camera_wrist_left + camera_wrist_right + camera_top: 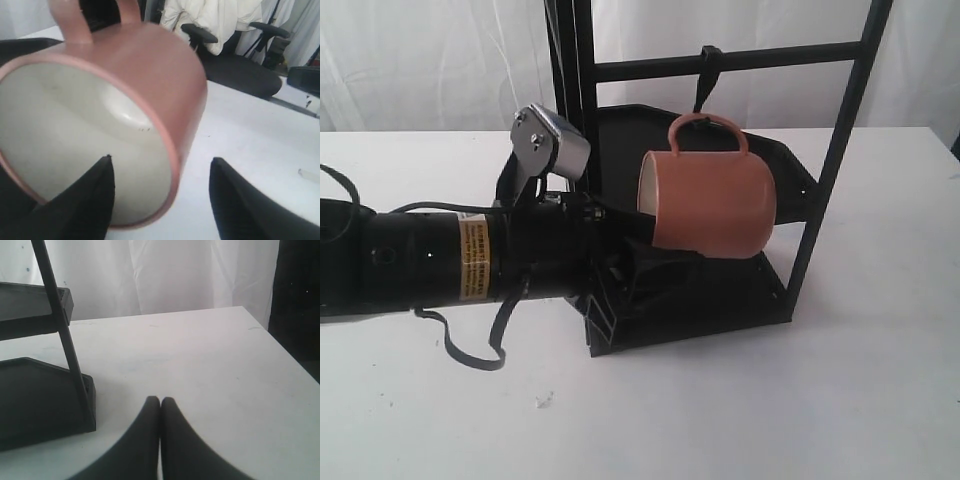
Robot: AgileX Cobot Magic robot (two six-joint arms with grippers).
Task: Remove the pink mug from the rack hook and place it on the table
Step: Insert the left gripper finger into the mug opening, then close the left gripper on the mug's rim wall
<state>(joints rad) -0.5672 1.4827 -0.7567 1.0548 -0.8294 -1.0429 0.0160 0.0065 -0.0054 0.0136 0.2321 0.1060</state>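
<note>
The pink mug [710, 205] hangs by its loop handle from the rack hook [704, 78] on the black frame's top crossbar. It tilts with its cream-white mouth [75, 145] towards my left arm. My left gripper [650, 245] is open at the mug's lower rim. In the left wrist view, one finger [85, 200] of the left gripper [161, 159] lies in front of the mug's opening. The other finger [245, 205] is outside, over the table [250, 135]. My right gripper [160, 399] is shut and empty, low over the table [200, 350], out of the exterior view.
The black rack [835, 150] stands at the back middle with a lower tray [720, 300] under the mug and an upper shelf [620, 130] behind it. A rack post [60, 325] and tray [40, 400] lie beside my right gripper. Office chairs [240, 70] stand beyond the table.
</note>
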